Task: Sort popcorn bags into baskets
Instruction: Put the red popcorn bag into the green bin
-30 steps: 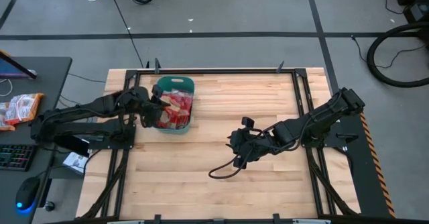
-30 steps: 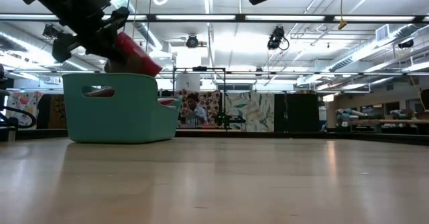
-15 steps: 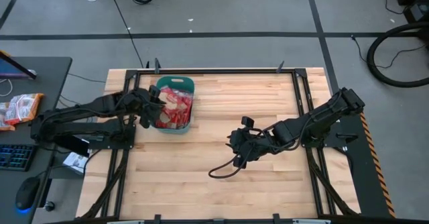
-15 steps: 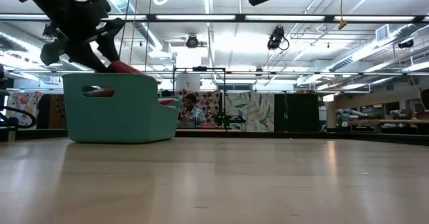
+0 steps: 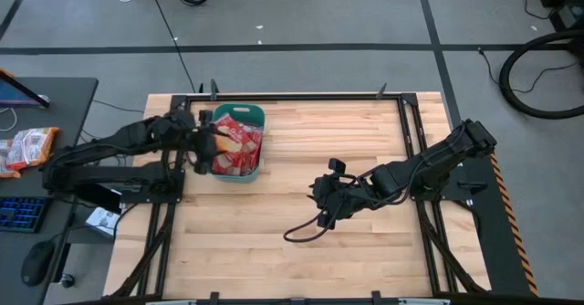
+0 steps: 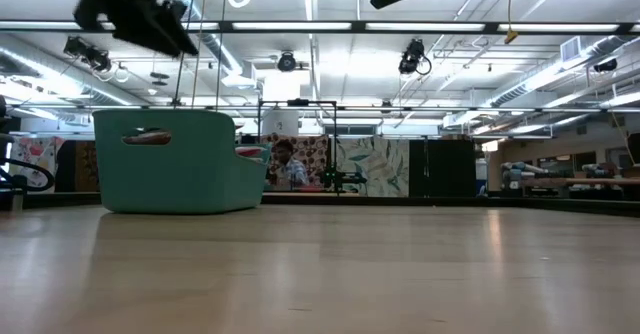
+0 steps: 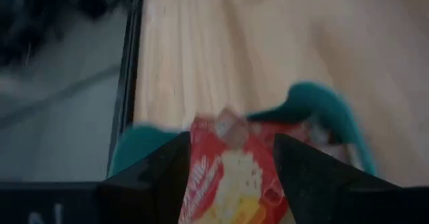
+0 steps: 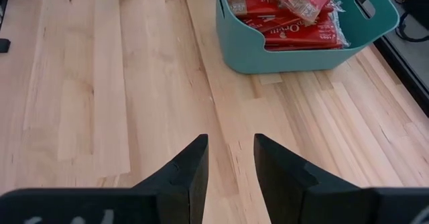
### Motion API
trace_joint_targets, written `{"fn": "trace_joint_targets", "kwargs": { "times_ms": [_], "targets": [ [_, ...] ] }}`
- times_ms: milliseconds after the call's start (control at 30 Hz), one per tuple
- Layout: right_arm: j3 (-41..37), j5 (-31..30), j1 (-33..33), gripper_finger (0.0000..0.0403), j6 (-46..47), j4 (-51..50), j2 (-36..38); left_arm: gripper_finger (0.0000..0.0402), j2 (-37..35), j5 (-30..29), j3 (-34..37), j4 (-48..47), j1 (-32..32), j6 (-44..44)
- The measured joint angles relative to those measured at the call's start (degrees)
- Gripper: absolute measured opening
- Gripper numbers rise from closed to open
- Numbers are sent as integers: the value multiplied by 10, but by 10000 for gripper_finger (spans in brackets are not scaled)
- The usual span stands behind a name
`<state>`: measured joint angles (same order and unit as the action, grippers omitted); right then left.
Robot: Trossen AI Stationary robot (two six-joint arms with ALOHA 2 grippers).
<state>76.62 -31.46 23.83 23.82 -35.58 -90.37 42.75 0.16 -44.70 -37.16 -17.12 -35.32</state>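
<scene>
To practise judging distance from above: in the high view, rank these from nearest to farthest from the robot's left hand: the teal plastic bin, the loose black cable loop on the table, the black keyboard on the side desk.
1. Teal plastic bin: right beside the left hand, at the table's left rear.
2. Loose black cable loop: mid-table, under the right arm.
3. Black keyboard: at the picture's left edge, off the table.

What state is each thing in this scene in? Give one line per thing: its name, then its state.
Teal bin: upright on the table, piled with packets.
Popcorn bags: heaped in the bin.
Left gripper: open, above the bin's edge.
Right gripper: open, empty, over bare wood.
Table: no packets lying loose on it.
</scene>
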Motion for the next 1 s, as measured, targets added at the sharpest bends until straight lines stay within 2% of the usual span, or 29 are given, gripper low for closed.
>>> {"fn": "trace_joint_targets", "kwargs": {
  "times_ms": [67,133,200,333,433,600,733,833,1000],
  "targets": [
    [0,-2,0,125,0,6,0,211,18,-56,10,0,-1,27],
    [0,-3,0,125,-5,18,0,206,49,-135,14,-5,-6,55],
    [0,-2,0,125,-15,30,0,202,79,-172,14,-7,-17,85],
    [0,-2,0,125,-29,39,0,196,136,-159,14,-20,-38,131],
    [0,-3,-2,125,-33,39,0,191,173,-132,14,-24,-59,127],
    [0,-2,-4,125,-35,38,0,180,203,-30,13,13,-68,44],
    [0,0,-4,125,-35,38,0,173,203,30,13,1,-68,-80],
    [0,0,-3,125,-34,38,0,172,203,23,13,-37,-68,-151],
    [0,1,-2,125,-36,37,-2,171,196,7,12,-64,-65,-205]
  ]
}}
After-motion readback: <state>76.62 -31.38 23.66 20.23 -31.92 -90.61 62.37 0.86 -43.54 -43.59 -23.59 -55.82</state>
